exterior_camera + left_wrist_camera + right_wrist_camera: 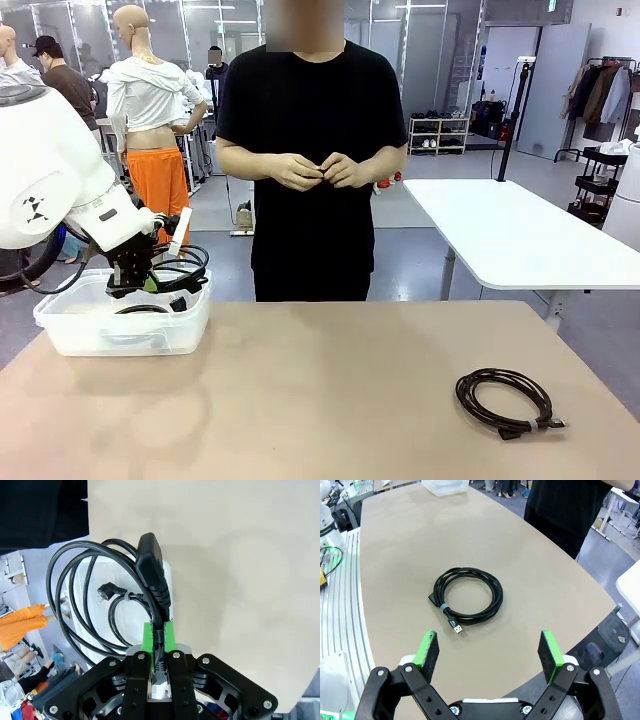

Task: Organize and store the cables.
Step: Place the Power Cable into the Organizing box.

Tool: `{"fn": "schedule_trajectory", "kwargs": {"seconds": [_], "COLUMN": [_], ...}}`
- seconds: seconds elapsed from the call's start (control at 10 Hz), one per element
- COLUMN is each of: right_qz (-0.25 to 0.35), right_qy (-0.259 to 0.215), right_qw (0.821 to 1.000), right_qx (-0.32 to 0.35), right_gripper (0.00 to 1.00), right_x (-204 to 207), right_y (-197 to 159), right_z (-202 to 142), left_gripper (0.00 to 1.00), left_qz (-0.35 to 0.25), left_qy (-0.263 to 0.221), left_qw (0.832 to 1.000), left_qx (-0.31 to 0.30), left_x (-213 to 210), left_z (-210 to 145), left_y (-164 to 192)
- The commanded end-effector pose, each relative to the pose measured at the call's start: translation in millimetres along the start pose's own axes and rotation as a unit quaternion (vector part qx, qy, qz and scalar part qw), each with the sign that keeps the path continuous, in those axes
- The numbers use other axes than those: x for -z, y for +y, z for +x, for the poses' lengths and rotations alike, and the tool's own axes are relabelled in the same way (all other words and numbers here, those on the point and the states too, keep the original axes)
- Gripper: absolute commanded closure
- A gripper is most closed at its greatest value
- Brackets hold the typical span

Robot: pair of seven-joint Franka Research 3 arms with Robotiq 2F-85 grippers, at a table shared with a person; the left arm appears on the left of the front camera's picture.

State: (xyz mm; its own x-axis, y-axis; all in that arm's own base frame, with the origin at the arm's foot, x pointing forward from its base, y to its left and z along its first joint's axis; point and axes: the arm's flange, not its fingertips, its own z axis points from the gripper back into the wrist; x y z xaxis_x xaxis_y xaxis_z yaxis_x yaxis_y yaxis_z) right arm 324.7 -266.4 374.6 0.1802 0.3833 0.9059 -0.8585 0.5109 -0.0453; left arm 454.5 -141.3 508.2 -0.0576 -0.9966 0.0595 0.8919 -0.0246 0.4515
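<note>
The matte beige table (330,390) carries a translucent, round-cornered plastic tub (60,335) at its far left corner. Near the right edge a thin black cable (505,400) lies flat in a round coil, its pale band and plug ends pointing toward that edge. The left pincer (159,632) is clamped on a glossy black power cable (152,575) over the tub, the blocky plug pointing along the fingers. The right pincer (490,652) gapes wide, holding nothing, short of the flat coil.

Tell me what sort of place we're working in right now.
Probably an open lab or workshop hall, not a home: a second white table behind the person, a shelf of shoes, a coat rack, and a bare grey floor.
</note>
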Motion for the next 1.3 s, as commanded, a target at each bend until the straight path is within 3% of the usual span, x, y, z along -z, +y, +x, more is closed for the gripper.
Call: {"fn": "schedule_trajectory", "kwargs": {"seconds": [0.0,0.2,0.3,0.5,0.7,1.2], "right_qz": [-0.008,-0.008,-0.008,-0.008,-0.008,-0.008], "right_qy": [0.001,0.001,0.001,0.001,0.001,0.001], "right_qw": [1.000,1.000,1.000,1.000,1.000,1.000], "right_qx": [0.013,0.013,0.013,0.013,0.013,0.013], "right_gripper": [0.00,0.00,0.00,0.00,0.00,0.00], "right_x": [2,2,2,2,2,2], "right_y": [2,2,2,2,2,2], "right_z": [4,4,4,4,4,4], "left_gripper": [1.00,1.00,0.90,0.90,0.90,0.90], "left_qz": [0.004,0.004,0.000,0.008,-0.010,-0.090], "left_qy": [0.006,0.006,0.000,0.085,0.121,0.111], "left_qw": [1.000,1.000,1.000,0.996,0.992,0.989], "left_qx": [-0.001,-0.001,0.001,-0.002,-0.040,-0.040], "left_x": [-2,-2,0,13,36,100], "left_z": [0,0,1,-23,-44,-84], "left_y": [0,0,0,27,54,92]}}
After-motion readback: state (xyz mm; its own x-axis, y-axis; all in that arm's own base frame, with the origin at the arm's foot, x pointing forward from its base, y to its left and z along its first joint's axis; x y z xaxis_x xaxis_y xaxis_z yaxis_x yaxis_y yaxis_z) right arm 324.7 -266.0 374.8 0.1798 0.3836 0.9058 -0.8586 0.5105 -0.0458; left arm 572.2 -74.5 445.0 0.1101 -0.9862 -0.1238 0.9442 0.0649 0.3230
